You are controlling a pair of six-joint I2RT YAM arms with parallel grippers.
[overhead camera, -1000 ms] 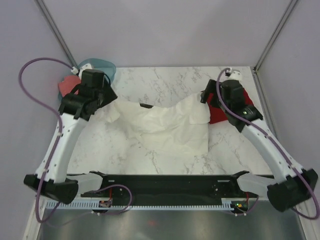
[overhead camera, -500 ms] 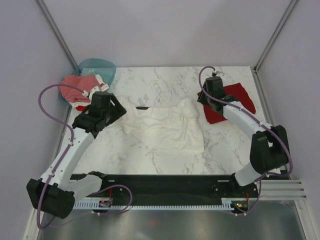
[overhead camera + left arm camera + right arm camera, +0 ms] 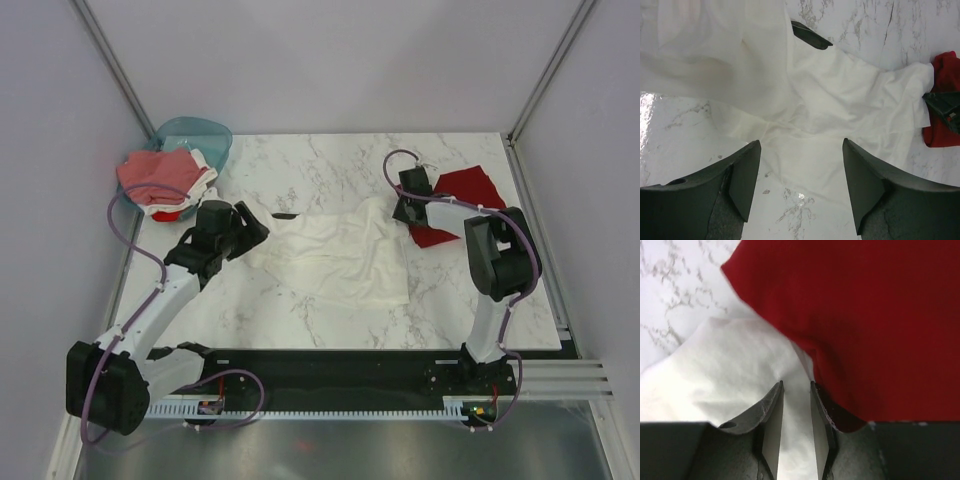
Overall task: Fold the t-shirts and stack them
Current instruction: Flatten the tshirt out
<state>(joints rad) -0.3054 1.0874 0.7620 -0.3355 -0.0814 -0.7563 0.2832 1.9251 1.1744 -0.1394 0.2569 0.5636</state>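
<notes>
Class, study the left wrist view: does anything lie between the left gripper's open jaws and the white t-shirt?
Nothing visible does. The left gripper is open, and the white t-shirt lies straight ahead on the marble table, its near edge showing below through the gap between the jaws. The dark red t-shirt sits off at the view's edge, out of the path.

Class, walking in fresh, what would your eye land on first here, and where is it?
A crumpled white t-shirt sprawls across the middle of the marble table. A dark red t-shirt lies at its right end, and a teal basket holding pink and white shirts sits far left.
</notes>
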